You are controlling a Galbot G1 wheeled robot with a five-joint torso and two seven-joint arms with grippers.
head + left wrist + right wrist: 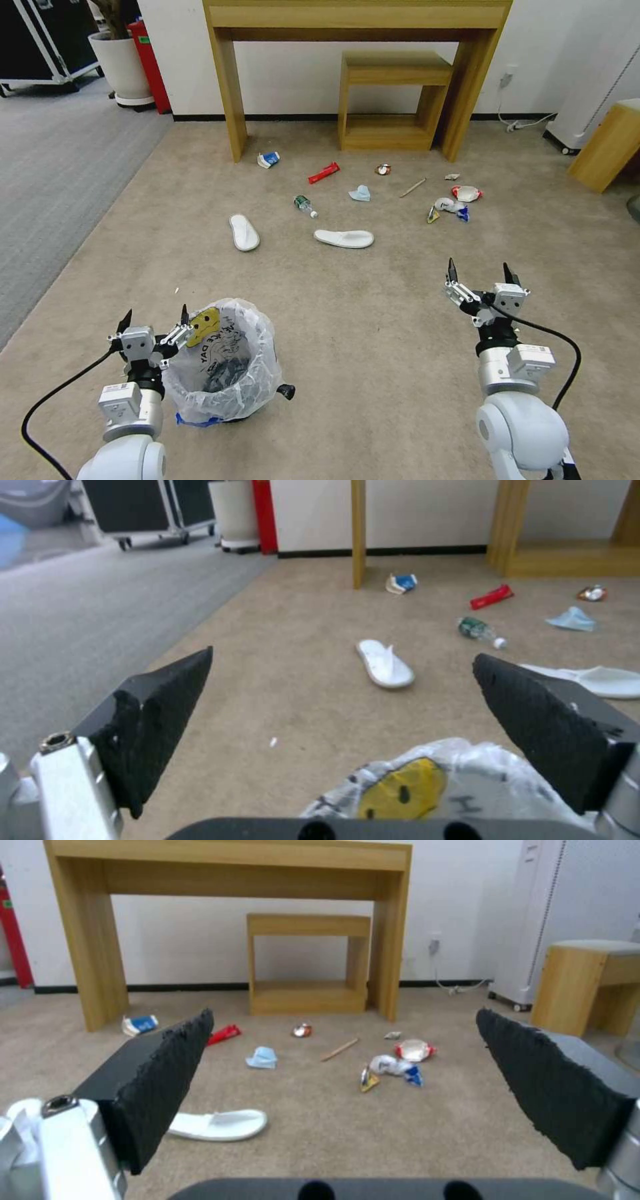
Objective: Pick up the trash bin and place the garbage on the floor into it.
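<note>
Left gripper (155, 318): fingers spread wide, nothing held, poised at near-left rim of trash bin (223, 363) on beige floor (373, 333). Garbage (343, 238) scattered ahead. Right gripper (483, 272): fingers spread wide, nothing held, clear of floor.

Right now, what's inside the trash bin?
The trash bin holds a crinkly translucent bag liner with a yellow smiley print; its dark interior shows through. No litter is visible inside, though the very bottom is hidden by bag folds. The left claw is open beside its rim.
</note>
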